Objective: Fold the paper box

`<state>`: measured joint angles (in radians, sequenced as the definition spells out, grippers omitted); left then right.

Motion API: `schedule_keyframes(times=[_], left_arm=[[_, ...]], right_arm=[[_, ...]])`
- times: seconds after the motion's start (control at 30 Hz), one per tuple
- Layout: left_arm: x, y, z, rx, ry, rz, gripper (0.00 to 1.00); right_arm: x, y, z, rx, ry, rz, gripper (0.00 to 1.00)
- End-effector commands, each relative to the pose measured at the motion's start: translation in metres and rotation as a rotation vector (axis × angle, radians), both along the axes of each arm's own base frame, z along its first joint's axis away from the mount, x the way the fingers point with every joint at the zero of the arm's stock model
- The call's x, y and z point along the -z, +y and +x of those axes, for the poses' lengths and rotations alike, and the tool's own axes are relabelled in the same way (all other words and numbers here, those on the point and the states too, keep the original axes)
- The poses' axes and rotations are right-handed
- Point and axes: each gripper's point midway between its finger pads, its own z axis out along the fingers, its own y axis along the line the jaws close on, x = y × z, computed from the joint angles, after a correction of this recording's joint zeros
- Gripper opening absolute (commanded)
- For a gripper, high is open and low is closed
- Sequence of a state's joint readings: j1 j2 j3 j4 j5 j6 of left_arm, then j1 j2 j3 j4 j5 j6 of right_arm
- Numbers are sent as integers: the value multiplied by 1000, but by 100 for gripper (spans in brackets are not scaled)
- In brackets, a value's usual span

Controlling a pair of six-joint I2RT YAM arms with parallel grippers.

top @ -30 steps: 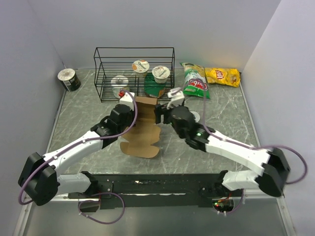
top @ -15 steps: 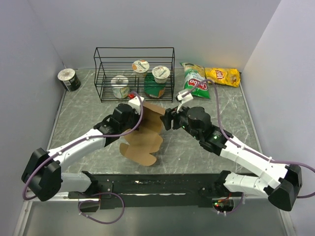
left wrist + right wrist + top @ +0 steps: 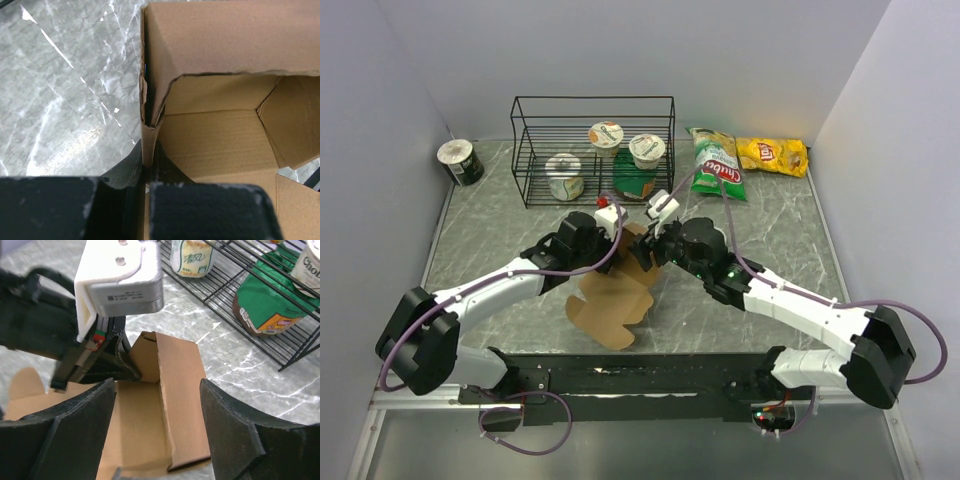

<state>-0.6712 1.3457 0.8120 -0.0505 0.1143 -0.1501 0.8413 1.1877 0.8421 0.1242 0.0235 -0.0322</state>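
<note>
The paper box [image 3: 610, 305] is a brown cardboard sheet, partly folded, lying mid-table with its far flaps raised. My left gripper [image 3: 617, 238] is shut on the edge of one upright wall [image 3: 148, 145], which is pinched thin between its jaws [image 3: 148, 172]. In the left wrist view the box interior [image 3: 215, 130] opens to the right. My right gripper [image 3: 646, 256] stands open right above the box. Its two fingers [image 3: 75, 430] straddle the floor panel and a raised side flap [image 3: 180, 400] without touching them. The left gripper [image 3: 117, 365] shows just beyond in the right wrist view.
A black wire rack [image 3: 530, 150] stands behind the box, holding yogurt cups [image 3: 606, 135] and a green pouch [image 3: 636, 183]. A green snack bag [image 3: 718, 165] and a yellow chip bag [image 3: 775, 155] lie at the back right. A can [image 3: 460, 160] sits at the back left.
The left gripper carried the held flap right and nearer, and the sheet's far end has come lower. The right gripper drew back right, then returned over the box.
</note>
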Motion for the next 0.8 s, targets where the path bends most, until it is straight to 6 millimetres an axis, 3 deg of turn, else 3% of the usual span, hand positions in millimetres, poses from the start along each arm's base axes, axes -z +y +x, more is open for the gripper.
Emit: schedule_keyframes(times=[0.0,0.17,0.37,0.77], left_arm=[[-13,-13,2,50,-15,-35,1],[-16,-15,1,62,-15,-41,1],[-17,-17,-1,79,-15,-45,1],[-18,-19,-1,84,-7,-51,1]], right_arm=[[-5,6,8,-33,-113,-11,73],[1,8,14,-39,-153,-29,65],[10,18,16,-89,-188,-52,63],[45,36,-8,-253,-149,-88,53]])
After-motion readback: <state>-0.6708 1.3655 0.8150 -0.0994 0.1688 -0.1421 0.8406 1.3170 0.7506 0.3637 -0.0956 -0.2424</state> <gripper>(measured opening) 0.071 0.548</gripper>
